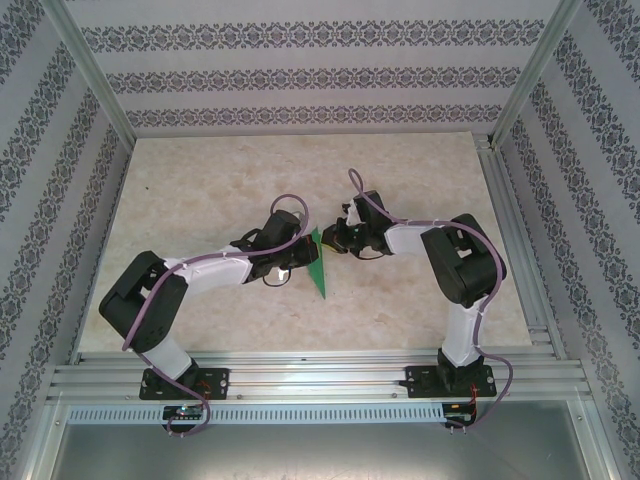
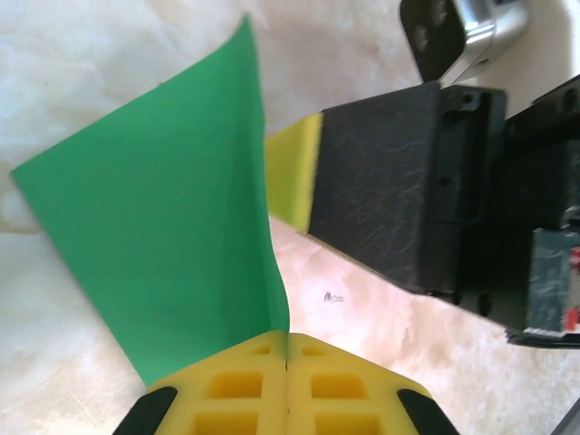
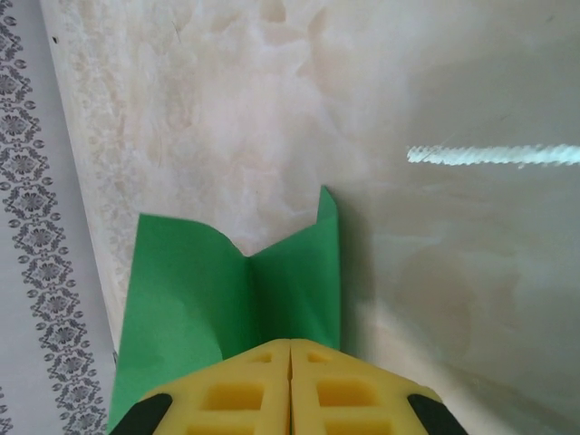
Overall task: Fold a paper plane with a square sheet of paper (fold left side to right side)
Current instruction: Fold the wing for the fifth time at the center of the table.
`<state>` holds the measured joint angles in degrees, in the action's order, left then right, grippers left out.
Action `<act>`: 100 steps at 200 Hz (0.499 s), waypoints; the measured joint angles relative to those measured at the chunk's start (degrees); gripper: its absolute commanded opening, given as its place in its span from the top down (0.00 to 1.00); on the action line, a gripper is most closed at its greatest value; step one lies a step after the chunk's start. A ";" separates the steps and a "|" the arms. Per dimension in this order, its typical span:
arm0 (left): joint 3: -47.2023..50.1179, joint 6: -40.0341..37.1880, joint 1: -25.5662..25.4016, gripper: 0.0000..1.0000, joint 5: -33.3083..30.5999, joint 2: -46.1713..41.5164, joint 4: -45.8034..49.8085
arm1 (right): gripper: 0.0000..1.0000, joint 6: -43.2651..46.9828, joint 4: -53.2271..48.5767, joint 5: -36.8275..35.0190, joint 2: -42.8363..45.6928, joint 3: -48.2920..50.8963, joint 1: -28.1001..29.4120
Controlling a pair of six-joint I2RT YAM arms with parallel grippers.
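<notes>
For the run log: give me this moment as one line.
left gripper: shut on green paper | right gripper: shut on same paper | paper: creased, held between both

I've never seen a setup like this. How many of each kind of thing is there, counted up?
Green paper sheet, partly folded: 1
Robot grippers: 2, the left gripper and the right gripper, both shut on the paper
Table with a marbled top: 1
Total: 4
</notes>
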<state>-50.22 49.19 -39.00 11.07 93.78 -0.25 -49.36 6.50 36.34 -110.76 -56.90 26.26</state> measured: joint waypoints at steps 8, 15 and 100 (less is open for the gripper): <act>0.07 0.00 0.00 1.00 0.00 -0.13 -0.33 | 0.92 -0.17 0.00 0.00 -0.04 -0.11 0.28; 0.15 0.00 0.00 1.00 0.00 -0.24 -0.59 | 0.91 -0.33 0.00 0.02 -0.17 -0.31 0.39; 1.33 -0.92 0.00 1.00 -0.02 -2.05 -1.05 | 0.71 1.66 -4.90 -1.75 -0.59 -0.85 0.61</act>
<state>-48.88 48.27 -39.00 11.05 91.72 -1.30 -47.70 1.61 34.59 -111.35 -57.76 26.87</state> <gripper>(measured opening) 0.055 0.277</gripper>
